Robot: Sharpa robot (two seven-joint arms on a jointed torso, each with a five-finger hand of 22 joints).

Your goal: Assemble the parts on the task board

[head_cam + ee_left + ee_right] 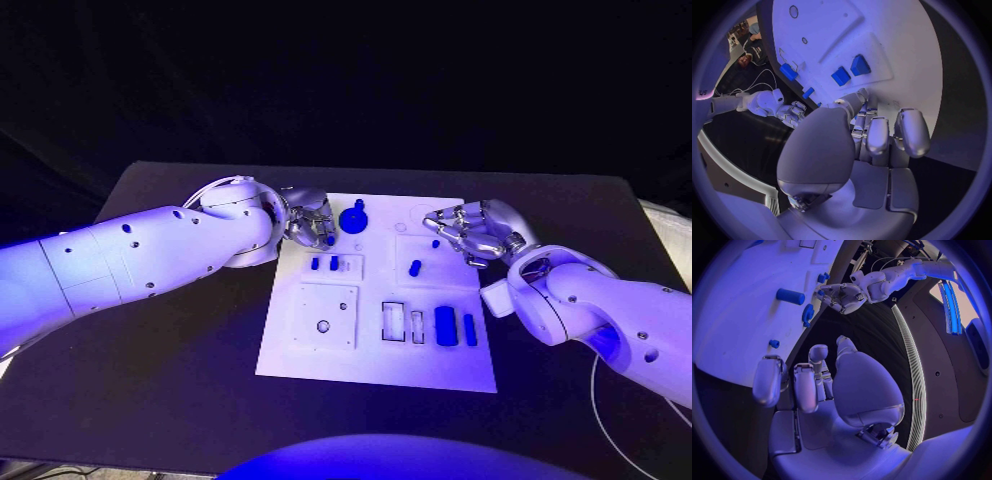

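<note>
Both of my hands hover at the far end of the task board (pixel 378 372) on the counter (pixel 173 360): left hand (pixel 306 225) at its far left corner, right hand (pixel 473 232) at its far right edge, each with fingers curled in on nothing. Blue parts (pixel 444 323) lie across the board. I judge a pick is pending; next I must loosen my fingers and reach for the round part (pixel 355 218) beside my left hand.

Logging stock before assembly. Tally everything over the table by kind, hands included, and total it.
Board: 1
Blue parts: 8, counted in the head view (one of them is tiny)
Hands: 2, left hand and right hand
Total: 11
</note>
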